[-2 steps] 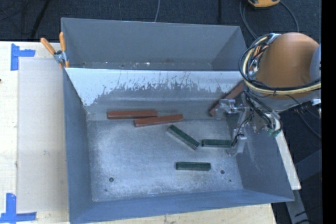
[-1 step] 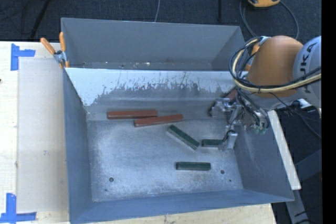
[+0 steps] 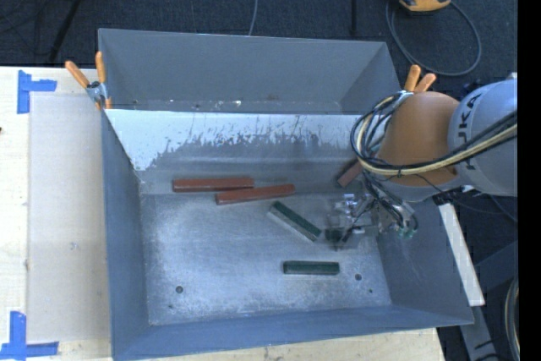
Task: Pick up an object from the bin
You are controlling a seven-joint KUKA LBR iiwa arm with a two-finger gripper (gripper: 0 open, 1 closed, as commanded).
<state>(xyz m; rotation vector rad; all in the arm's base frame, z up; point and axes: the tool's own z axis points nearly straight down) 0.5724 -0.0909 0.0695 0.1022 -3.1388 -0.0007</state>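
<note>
My gripper (image 3: 342, 234) hangs low in the bin's right part, under the orange cover, its dark fingertips close to the floor. Just to its left lies a dark green bar (image 3: 295, 221), tilted, with its right end near the fingertips. A second dark green bar (image 3: 310, 268) lies flat on the floor below the gripper. A short brown piece (image 3: 347, 174) shows at the cover's left edge, above the gripper.
Two long brown bars lie staggered, partly side by side, farther left, one (image 3: 212, 183) near the back wall and one (image 3: 254, 194) slightly lower. The bin's right wall rises close beside the arm and its cables.
</note>
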